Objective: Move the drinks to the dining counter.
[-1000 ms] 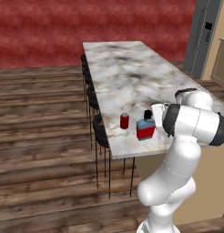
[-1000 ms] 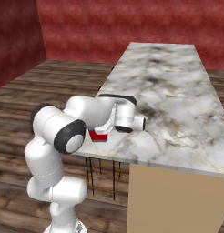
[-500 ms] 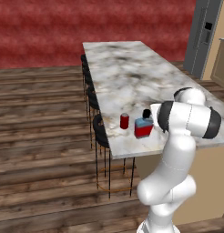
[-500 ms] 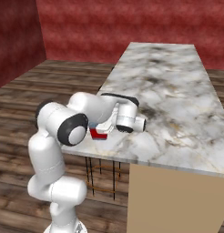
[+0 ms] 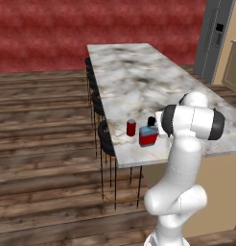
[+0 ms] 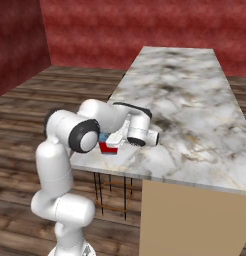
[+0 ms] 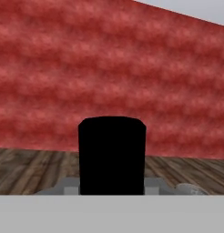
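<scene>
The small dark-red can (image 5: 131, 128) with a grey top stands upright near the stool-side edge of my marbled worktop (image 5: 134, 79). Just beside it stands the squat blue bottle (image 5: 148, 135), upright, with a red label and black cap (image 7: 112, 154). Both rest on the worktop, slightly apart.

Can (image 5: 131, 128) beside bottle (image 5: 148, 135) on counter (image 5: 139, 81)

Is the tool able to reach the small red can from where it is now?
Probably not directly: the tool is shut on the blue bottle, which stands on the dining counter between it and the red can.
</scene>
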Robot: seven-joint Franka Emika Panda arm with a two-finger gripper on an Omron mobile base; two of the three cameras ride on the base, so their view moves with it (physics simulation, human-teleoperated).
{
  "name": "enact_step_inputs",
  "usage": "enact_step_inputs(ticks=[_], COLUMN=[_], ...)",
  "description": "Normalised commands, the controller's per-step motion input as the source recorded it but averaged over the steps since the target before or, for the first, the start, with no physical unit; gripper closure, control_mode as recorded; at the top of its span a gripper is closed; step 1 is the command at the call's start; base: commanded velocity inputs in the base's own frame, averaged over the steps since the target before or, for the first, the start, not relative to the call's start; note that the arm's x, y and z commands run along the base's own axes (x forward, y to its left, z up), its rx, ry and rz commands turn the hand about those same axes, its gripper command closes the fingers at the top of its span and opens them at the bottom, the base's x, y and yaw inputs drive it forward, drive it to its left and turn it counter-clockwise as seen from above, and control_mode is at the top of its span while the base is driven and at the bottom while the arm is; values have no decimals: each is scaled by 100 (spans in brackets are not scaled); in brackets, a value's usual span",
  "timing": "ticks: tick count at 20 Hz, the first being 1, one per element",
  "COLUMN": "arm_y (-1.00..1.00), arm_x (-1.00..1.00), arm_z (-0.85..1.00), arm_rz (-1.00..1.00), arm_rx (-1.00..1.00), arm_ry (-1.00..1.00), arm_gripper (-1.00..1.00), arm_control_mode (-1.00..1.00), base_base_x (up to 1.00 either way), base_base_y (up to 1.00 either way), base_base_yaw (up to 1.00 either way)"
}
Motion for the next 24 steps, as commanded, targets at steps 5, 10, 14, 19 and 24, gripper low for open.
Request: enact_step_inputs(ticks=[5,10,14,19,24], arm_y=[8,3,1,1,0], arm_x=[17,15,5,0,1], arm_z=[-27,-19,-30,-44,-20], arm_rz=[1,0,0,1,3], arm_rx=[4,2,1,1,5], arm_ry=[0,0,0,0,0], arm_gripper=[100,100,100,100,-100], arm_control_mode=[-100,-100,-100,-100,-100], base_base_x=[0,0,0,0,0], base_base_y=[0,0,0,0,0], base_base_yaw=[0,0,0,0,0])
